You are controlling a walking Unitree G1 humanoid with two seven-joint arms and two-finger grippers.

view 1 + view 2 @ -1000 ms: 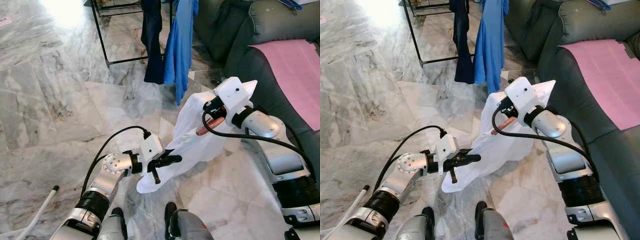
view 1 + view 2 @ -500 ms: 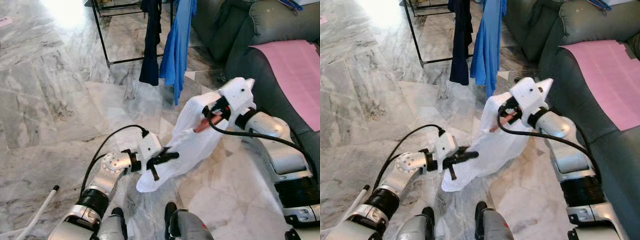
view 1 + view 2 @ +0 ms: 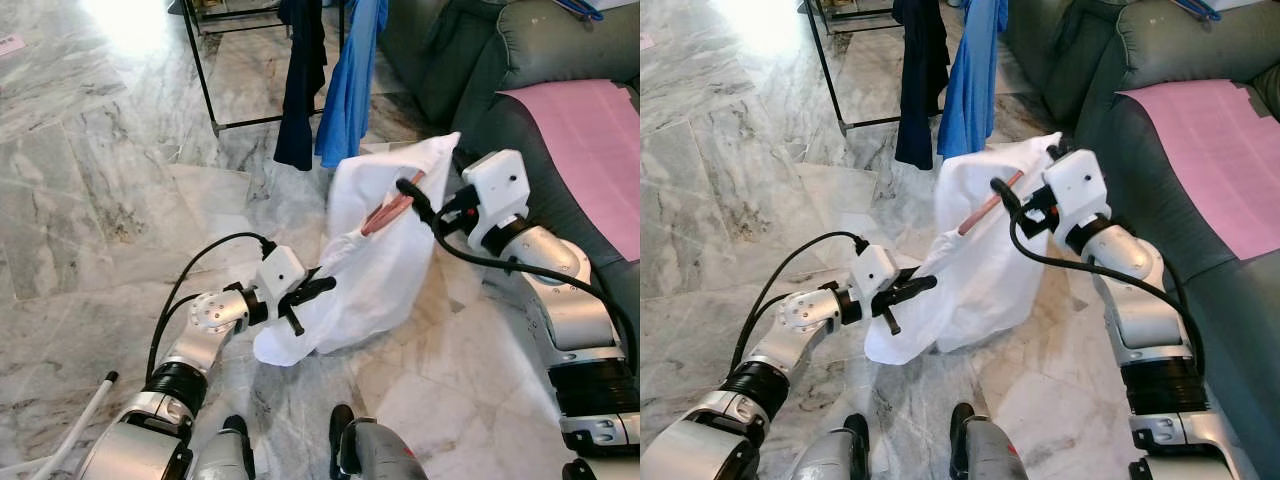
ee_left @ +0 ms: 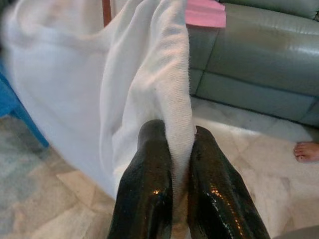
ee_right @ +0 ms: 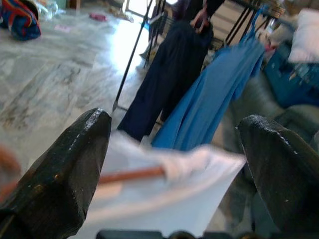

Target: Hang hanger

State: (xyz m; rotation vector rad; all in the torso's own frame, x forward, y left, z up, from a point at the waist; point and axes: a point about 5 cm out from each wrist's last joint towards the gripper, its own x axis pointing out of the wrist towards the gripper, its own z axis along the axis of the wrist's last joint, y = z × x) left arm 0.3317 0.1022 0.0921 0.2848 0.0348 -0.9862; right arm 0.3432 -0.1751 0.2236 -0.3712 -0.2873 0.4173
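A white garment [image 3: 380, 260] hangs on a reddish-brown hanger [image 3: 385, 212], held up above the marble floor in front of me. My right gripper [image 3: 415, 195] is at the hanger's top end. In the right wrist view its fingers [image 5: 65, 169] stand wide apart, and the hanger [image 5: 129, 175] crosses low between them. My left gripper [image 3: 315, 290] is shut on the garment's lower edge, with the white fabric [image 4: 174, 109] pinched between its two fingertips. Beyond the garment stands the black clothes rack [image 3: 200, 70].
A dark garment [image 3: 300, 90] and a blue garment [image 3: 350, 80] hang on the rack. A grey sofa [image 3: 500, 120] with a pink cloth [image 3: 590, 140] is on the right. A white stick [image 3: 80, 425] lies at lower left. A person's bare foot [image 4: 306, 151] is near the sofa.
My right gripper has opened, let go of the hanger and moved slightly right, away from it. My left gripper has kept its hold on the lower edge and shifted slightly left.
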